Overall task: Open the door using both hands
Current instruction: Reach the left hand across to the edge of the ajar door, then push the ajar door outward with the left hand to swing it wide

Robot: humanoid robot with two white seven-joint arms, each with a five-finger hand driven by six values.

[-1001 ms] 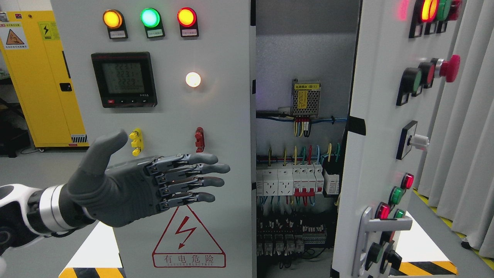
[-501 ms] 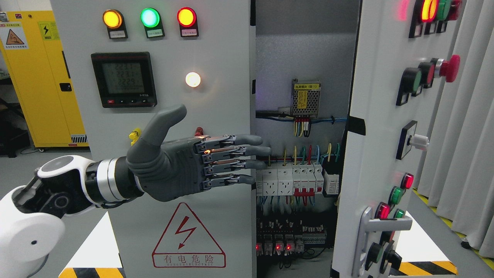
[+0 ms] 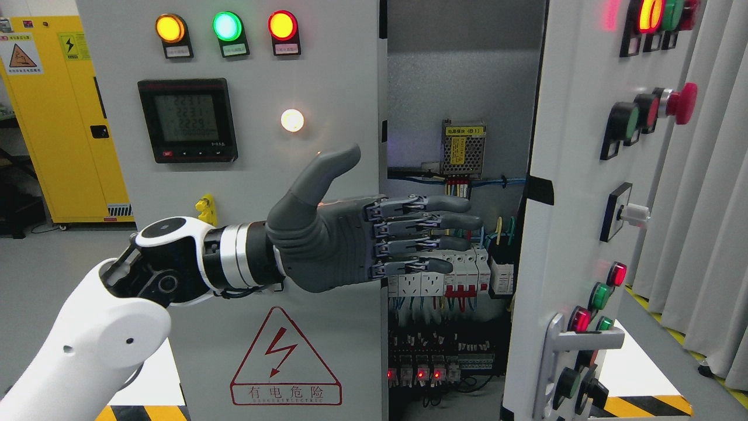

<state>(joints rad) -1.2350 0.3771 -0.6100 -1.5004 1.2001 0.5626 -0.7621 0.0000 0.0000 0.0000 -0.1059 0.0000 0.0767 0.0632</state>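
Roughly halfway, judging by how the doors stand. Not done yet: the right door (image 3: 575, 175), only partly open and turned nearly edge-on at the picture's right, with its handle (image 3: 584, 339) low down and untouched. Exposed between the doors: the inside of the cabinet, with a row of breakers (image 3: 444, 275), coloured wires and a small power supply (image 3: 463, 149) above them.

Left to do: opening the right door wider. The left door (image 3: 327, 76), apparently shut and facing the camera squarely, with lamps, meter (image 3: 188, 120) and warning triangle (image 3: 285, 359) all in plain view.

Reaching in from the lower left: the left hand (image 3: 350, 240), flat and edge-up, thumb (image 3: 327, 169) raised, fingers (image 3: 450, 204) straight and side by side, holding nothing. Palm in front of the left door's free edge, fingertips past it and in front of the breakers. No way to tell whether touching the edge or just clear of it. No grip yet on anything.

No sign of the right hand anywhere in view.

Likely next: moving on right across the opening to get the fingers behind the right door and open it wider. Worth minding: live wiring just behind the fingertips.
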